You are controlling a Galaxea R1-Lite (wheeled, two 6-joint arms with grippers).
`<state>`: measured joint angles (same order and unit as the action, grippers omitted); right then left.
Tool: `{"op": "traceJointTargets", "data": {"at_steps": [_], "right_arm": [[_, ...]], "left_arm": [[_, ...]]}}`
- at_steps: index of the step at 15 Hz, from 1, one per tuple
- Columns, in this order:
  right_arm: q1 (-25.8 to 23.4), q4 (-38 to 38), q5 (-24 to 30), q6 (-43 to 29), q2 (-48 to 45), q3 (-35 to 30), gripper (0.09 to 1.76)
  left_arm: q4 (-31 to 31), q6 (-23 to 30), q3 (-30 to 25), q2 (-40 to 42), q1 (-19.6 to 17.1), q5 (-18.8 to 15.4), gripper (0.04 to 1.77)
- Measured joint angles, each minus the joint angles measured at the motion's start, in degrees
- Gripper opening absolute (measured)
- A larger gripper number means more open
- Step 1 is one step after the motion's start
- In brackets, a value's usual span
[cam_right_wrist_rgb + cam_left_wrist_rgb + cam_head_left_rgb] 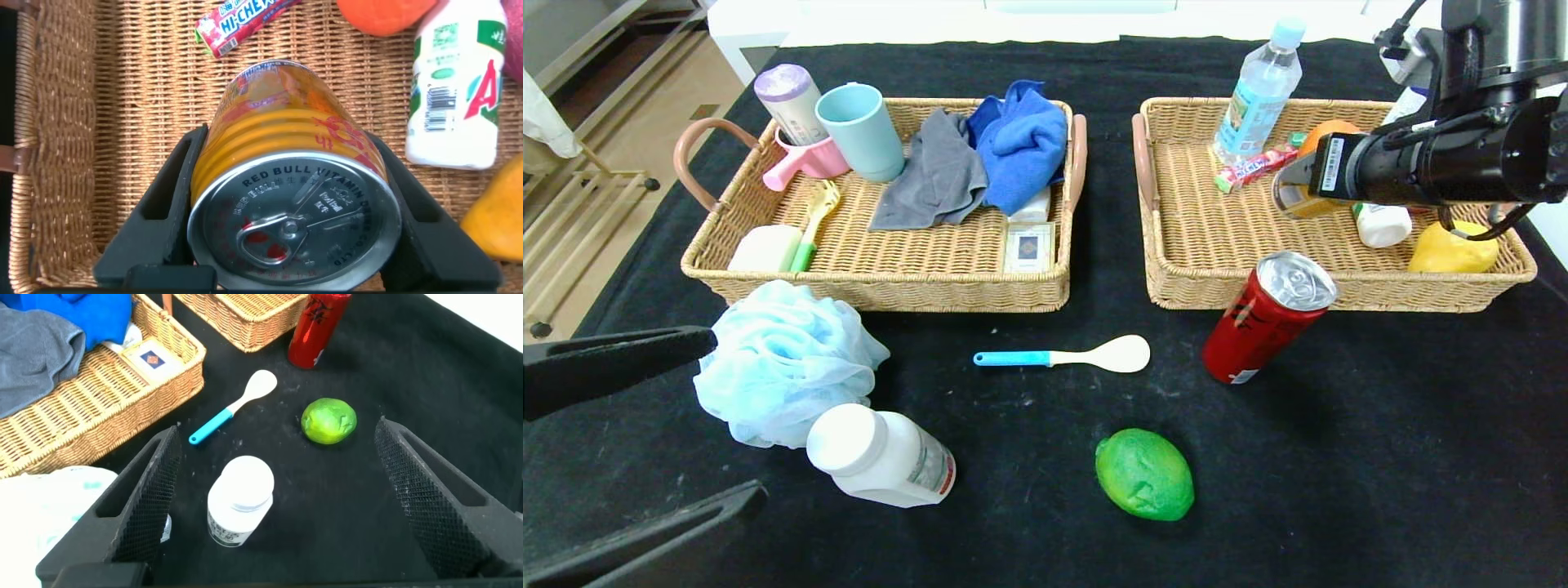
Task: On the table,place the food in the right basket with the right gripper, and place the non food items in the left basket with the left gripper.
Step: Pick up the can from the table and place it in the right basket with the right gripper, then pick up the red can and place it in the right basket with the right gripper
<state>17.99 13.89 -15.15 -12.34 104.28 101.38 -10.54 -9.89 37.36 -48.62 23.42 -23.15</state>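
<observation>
The right gripper (286,212) clamps a yellow Red Bull can (290,204) over the right basket (1209,237), while the left gripper (278,498) hangs wide open, empty, above a white pill bottle (239,498).

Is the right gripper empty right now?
No: in the right wrist view the right gripper is clamped on a yellow can, held over the right basket.

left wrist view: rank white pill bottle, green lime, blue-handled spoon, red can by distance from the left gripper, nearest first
1. white pill bottle, between the open left gripper fingers.
2. green lime, just beyond, toward one finger.
3. blue-handled spoon, about as near as the lime; too close to call.
4. red can, farthest, by the right basket.
</observation>
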Motion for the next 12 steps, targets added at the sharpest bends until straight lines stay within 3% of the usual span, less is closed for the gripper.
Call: {"op": "traceJointTargets", "data": {"at_steps": [6,12], "right_arm": [[-0.46,-0.22,0.11,-0.12,0.18,0.05,1.45],[-0.33,3.08,0.2,-0.23,-3.06,-1.18,1.59]], "left_arm": [[0.02,-0.06,0.01,0.09,0.0,-0.02,1.72],[0.07,-0.06,0.0,0.05,0.04,0.0,1.72]]}}
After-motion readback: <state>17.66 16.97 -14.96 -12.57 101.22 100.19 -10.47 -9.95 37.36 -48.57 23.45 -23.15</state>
